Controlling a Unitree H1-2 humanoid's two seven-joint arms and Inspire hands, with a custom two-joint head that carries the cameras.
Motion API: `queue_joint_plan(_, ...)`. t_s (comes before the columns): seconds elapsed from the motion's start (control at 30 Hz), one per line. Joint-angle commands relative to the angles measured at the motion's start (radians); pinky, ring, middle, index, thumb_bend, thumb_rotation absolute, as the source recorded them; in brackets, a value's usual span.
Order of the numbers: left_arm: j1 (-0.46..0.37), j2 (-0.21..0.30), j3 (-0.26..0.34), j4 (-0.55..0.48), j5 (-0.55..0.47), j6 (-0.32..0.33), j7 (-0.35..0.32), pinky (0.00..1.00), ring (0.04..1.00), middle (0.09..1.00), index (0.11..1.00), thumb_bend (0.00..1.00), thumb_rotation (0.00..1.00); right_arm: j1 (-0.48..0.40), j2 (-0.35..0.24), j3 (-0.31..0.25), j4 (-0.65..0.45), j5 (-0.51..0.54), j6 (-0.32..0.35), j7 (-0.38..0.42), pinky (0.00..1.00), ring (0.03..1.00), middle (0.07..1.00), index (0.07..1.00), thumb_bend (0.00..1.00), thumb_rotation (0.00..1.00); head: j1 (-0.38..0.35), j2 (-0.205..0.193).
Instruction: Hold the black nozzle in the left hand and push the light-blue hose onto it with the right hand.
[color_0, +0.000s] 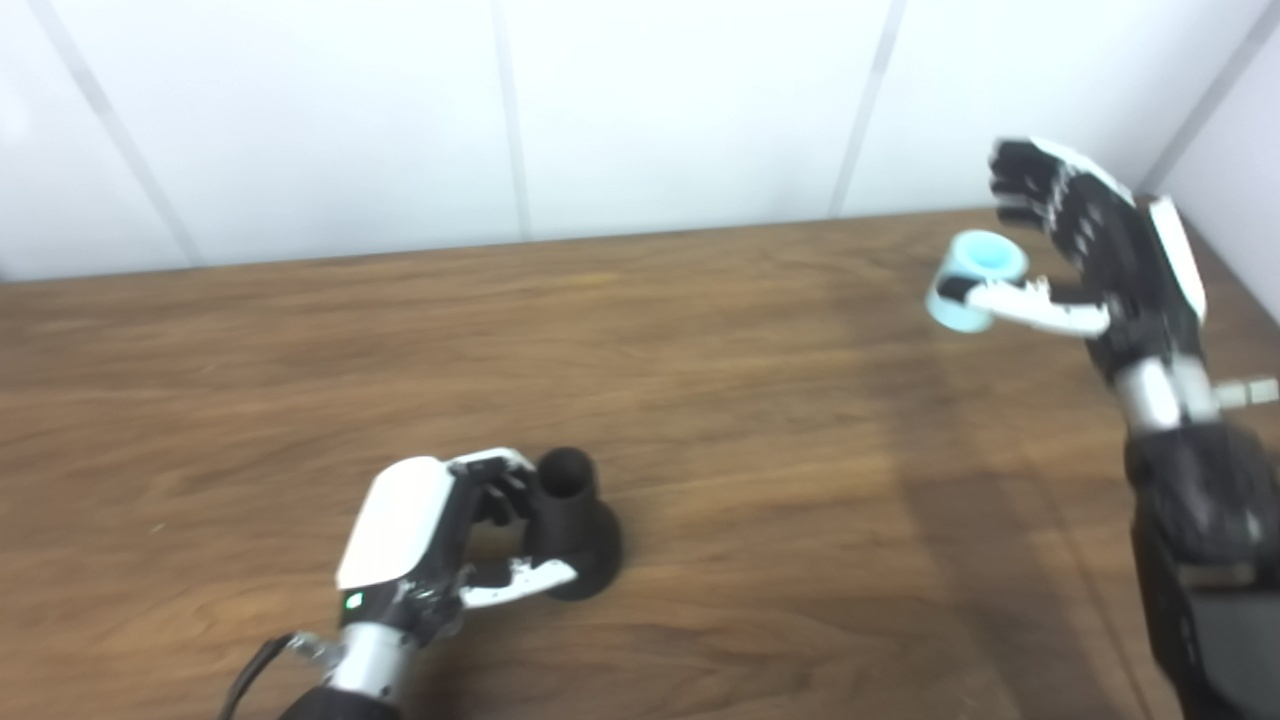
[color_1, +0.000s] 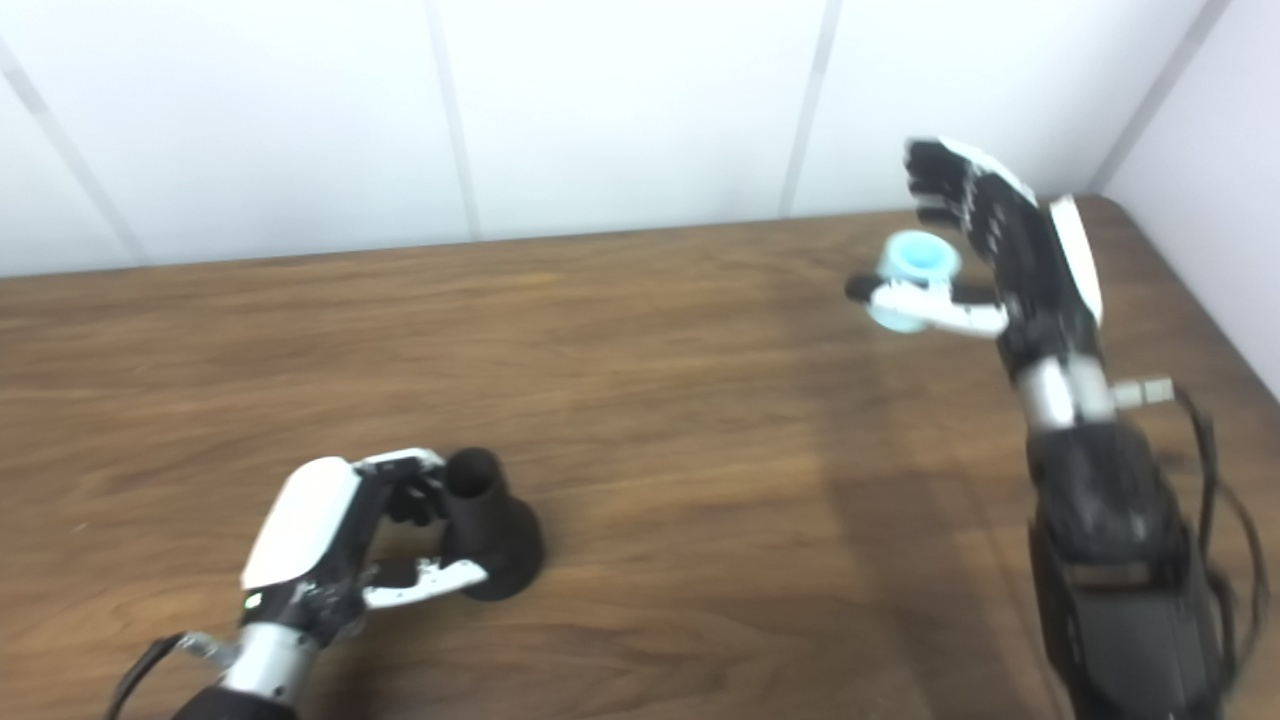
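I saw the left hand (color_0: 420, 540) at seven o'clock, fingers and thumb curled around the black nozzle (color_0: 572, 525), which stood upright on the brown wood-grain table (color_0: 700, 420). White wall panels (color_0: 680, 110) with grey seams closed off the far edge. At two o'clock the right hand (color_0: 1095, 250) was raised, fingers spread; the light-blue hose (color_0: 975, 278) stood on the table beyond its thumb, not yet gripped.

- You face a brown wood-grain table (color_0: 700, 330) running the full width.
- Behind it you see a white panelled wall (color_0: 680, 100) with thin grey seams.
- A side wall (color_1: 1220, 180) meets it at your right.
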Motion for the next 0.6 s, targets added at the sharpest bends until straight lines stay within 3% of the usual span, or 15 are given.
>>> queue_joint_plan(0.0, 0.007, 0.007, 0.008, -0.005, 0.016, 0.005, -0.013, 0.47, 0.464, 0.486, 0.49, 0.5, 0.0, -0.076, -0.083, 0.004, -0.03, -0.068, 0.033, 0.011, 0.73, 0.779, 0.809, 0.733, 0.88, 0.02, -0.023, -0.004)
queue_joint_plan(0.13, 0.005, 0.008, 0.016, 0.0, 0.012, 0.004, -0.019, 0.45, 0.45, 0.484, 0.495, 0.5, 0.0, -0.128, -0.159, 0.048, 0.018, -0.193, 0.08, 0.019, 0.73, 0.815, 0.813, 0.728, 0.92, 0.0, -0.064, -0.017)
queue_joint_plan(0.3, 0.003, 0.009, 0.021, 0.003, 0.01, -0.008, -0.015, 0.45, 0.459, 0.491, 0.488, 0.5, 0.0, -0.187, -0.27, 0.146, 0.115, -0.343, 0.105, 0.076, 0.76, 0.85, 0.852, 0.75, 0.92, 0.0, -0.078, -0.022)
queue_joint_plan(0.43, 0.003, 0.009, 0.025, 0.004, 0.015, -0.003, -0.021, 0.44, 0.446, 0.487, 0.493, 0.5, 0.0, -0.251, -0.347, 0.235, 0.249, -0.424, 0.046, 0.127, 0.76, 0.852, 0.838, 0.744, 0.93, 0.01, -0.056, -0.018)
queue_joint_plan(0.57, 0.006, 0.011, 0.027, 0.004, 0.012, -0.004, -0.024, 0.46, 0.453, 0.485, 0.493, 0.5, 0.0, -0.324, -0.37, 0.326, 0.363, -0.48, 0.024, 0.186, 0.73, 0.832, 0.816, 0.745, 0.98, 0.0, -0.06, -0.019)
